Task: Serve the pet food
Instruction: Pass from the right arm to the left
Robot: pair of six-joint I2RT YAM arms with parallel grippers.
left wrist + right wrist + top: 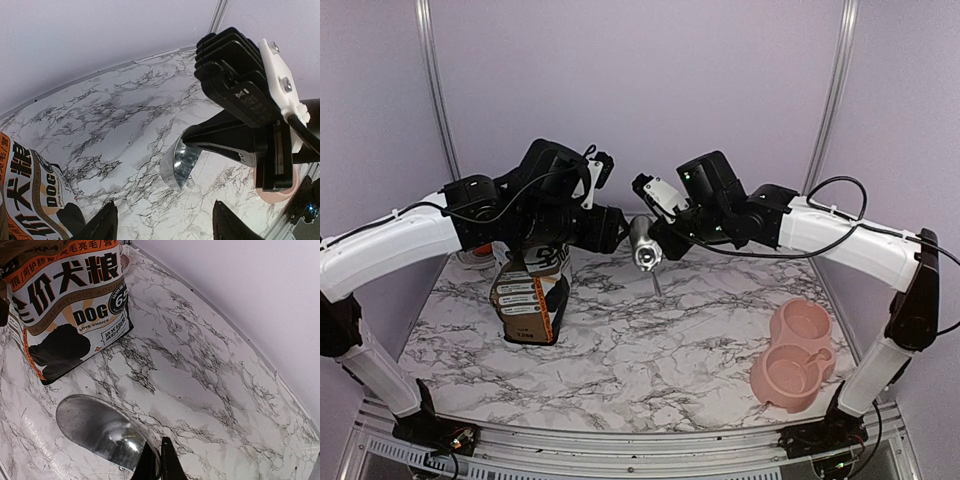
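Left arm bent over the pet food bag (530, 300), which stands left of centre on the worktop (660, 350). Left hand (165, 206) points at the scoop (97, 427), fingers apart and empty. Right hand (156, 460), mid-frame, is clamped tight on the scoop.

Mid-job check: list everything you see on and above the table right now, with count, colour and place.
pet food bag: one, brown and black with orange trim, upright at the table's left, under the left arm
scoop: one, shiny metal, held above the table's rear middle
double bowl: one, pink, front right, no kibble visible
small item: one, whitish-reddish, behind the bag, mostly hidden
table: one, white-grey marble pattern
left gripper: open, nothing between its fingers
right gripper: shut on the scoop
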